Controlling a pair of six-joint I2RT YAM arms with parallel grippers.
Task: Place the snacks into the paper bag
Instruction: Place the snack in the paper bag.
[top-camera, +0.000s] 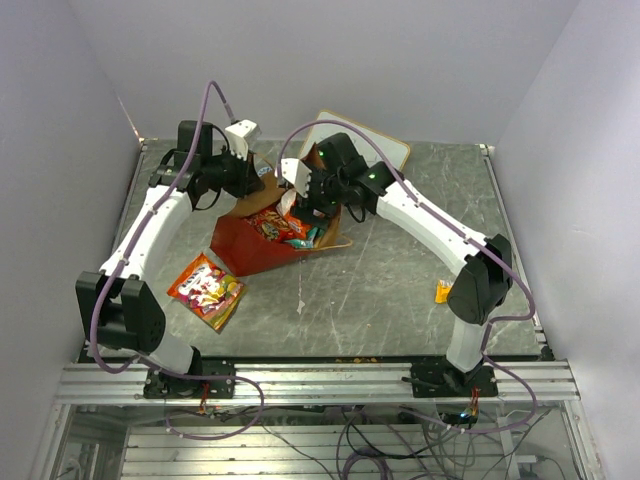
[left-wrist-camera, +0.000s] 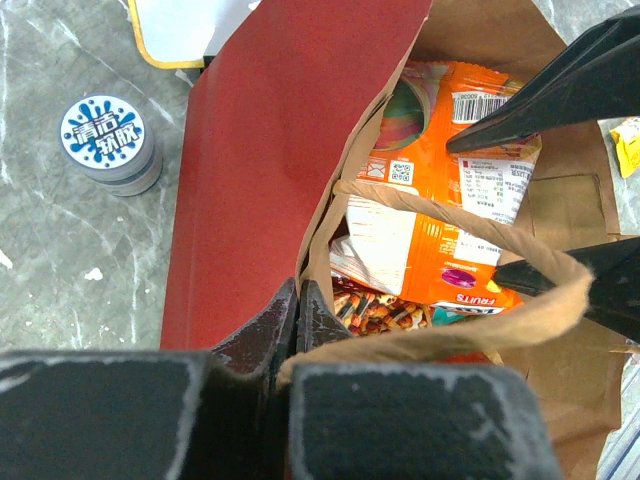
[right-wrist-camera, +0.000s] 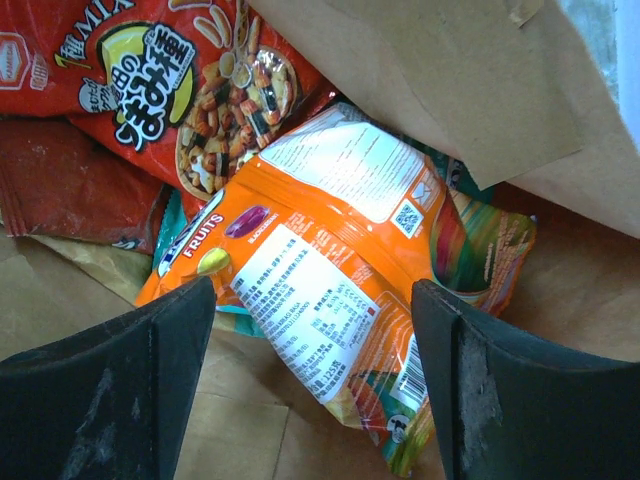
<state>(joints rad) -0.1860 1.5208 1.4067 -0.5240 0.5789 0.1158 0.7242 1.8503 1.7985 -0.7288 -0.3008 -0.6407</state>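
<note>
The paper bag (top-camera: 240, 250) sits left of centre, toward the table's far edge. The left gripper (left-wrist-camera: 297, 318) is pinched tight on its rim, holding the mouth open. The right gripper (right-wrist-camera: 312, 290) hangs spread wide over the orange pack (right-wrist-camera: 300, 250) inside, gripping nothing. I'd back it straight out, clear of the paper. A red pack (top-camera: 207, 290) by the left edge and a yellow bar (top-camera: 442, 291) by the right are still to go in.

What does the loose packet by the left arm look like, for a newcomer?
Find the red paper bag in the middle of the grey table. Just in front of it, toward the left arm, one flat packet lies alone. It is red and orange with a yellow edge, outside the bag, and much bigger than the small yellow bar far right.
</note>
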